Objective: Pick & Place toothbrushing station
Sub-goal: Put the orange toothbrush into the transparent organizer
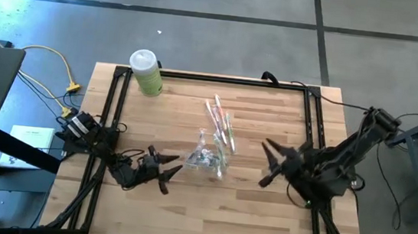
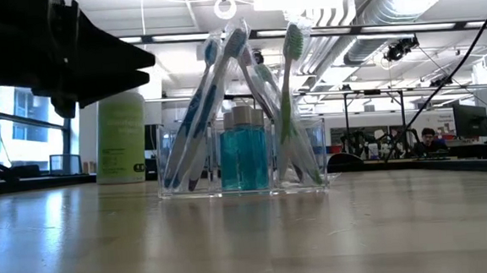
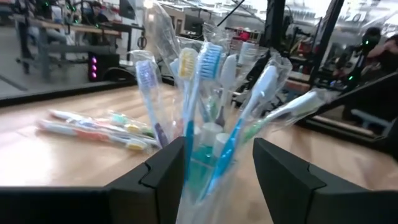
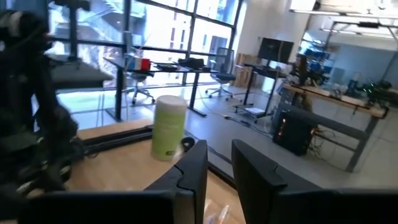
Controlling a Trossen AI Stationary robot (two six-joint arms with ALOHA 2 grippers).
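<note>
The left gripper [image 1: 171, 169] holds its fingers apart just beside the clear plastic holder [image 1: 209, 159], which stands mid-table holding several wrapped toothbrushes [image 3: 200, 93] and a few blue bottles [image 2: 243, 158]. Behind it lie three more toothbrushes [image 1: 220, 120]. The right gripper [image 1: 268, 163], fingers narrowly parted, is moving opposite.

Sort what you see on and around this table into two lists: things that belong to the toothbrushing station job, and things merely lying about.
Job:
- clear organiser holding toothbrushes
- blue mouthwash bottles inside it
- loose wrapped toothbrushes on the table
- left gripper, open beside the organiser

Lying about:
- green canister at the far edge
- yellow cable off the table
</note>
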